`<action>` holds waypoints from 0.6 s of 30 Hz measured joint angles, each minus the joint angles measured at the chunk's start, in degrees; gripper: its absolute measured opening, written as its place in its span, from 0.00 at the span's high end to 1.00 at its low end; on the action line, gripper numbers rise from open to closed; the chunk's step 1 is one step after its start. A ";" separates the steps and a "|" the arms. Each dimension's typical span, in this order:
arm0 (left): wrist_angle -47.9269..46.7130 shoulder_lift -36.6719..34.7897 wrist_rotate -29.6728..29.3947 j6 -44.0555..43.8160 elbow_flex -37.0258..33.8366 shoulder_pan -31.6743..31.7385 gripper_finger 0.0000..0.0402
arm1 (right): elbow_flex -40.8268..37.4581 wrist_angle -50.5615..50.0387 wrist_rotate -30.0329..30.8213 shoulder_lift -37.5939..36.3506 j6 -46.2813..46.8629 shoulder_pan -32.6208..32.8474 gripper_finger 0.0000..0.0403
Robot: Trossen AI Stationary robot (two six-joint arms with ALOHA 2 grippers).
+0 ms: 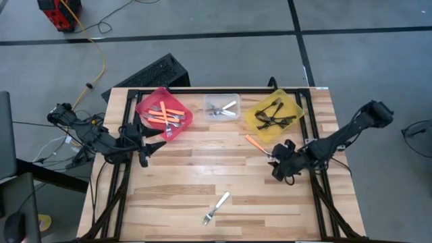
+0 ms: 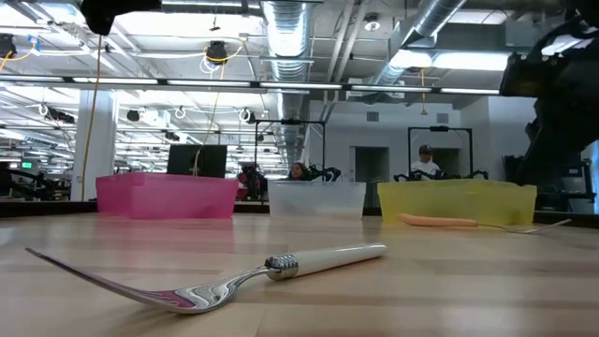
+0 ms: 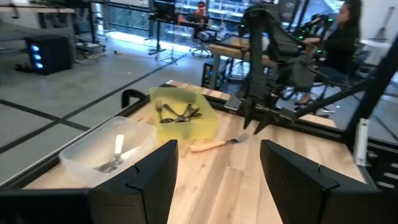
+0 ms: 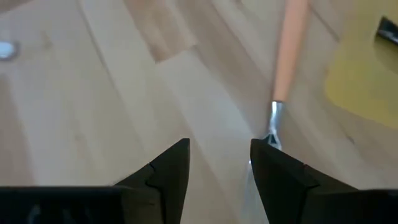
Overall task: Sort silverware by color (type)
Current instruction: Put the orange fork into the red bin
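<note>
Tabletop-level view shows seated people (image 2: 426, 161) beyond yellow bin (image 2: 456, 200).

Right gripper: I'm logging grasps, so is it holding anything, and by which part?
Nothing is held. The right gripper is open, low over the table, with the orange fork lying just ahead beside one finger.

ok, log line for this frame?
right gripper open at orange fork | left gripper open, idle by red bin | white fork loose
</note>
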 joint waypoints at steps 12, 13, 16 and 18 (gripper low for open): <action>-1.32 0.00 -3.10 -1.33 0.00 0.00 0.47 | 0.00 -1.07 2.49 7.63 1.80 -4.77 0.52; -1.32 0.00 -3.10 -1.40 0.00 0.00 0.47 | 0.00 -1.07 2.47 8.19 1.76 -5.23 0.52; -1.54 0.00 -3.15 -1.43 0.00 0.00 0.47 | 0.00 -0.81 2.45 9.86 1.54 -6.20 0.52; -1.54 0.00 -3.17 -1.56 0.00 0.00 0.47 | 0.00 0.06 2.44 10.84 1.51 -6.31 0.52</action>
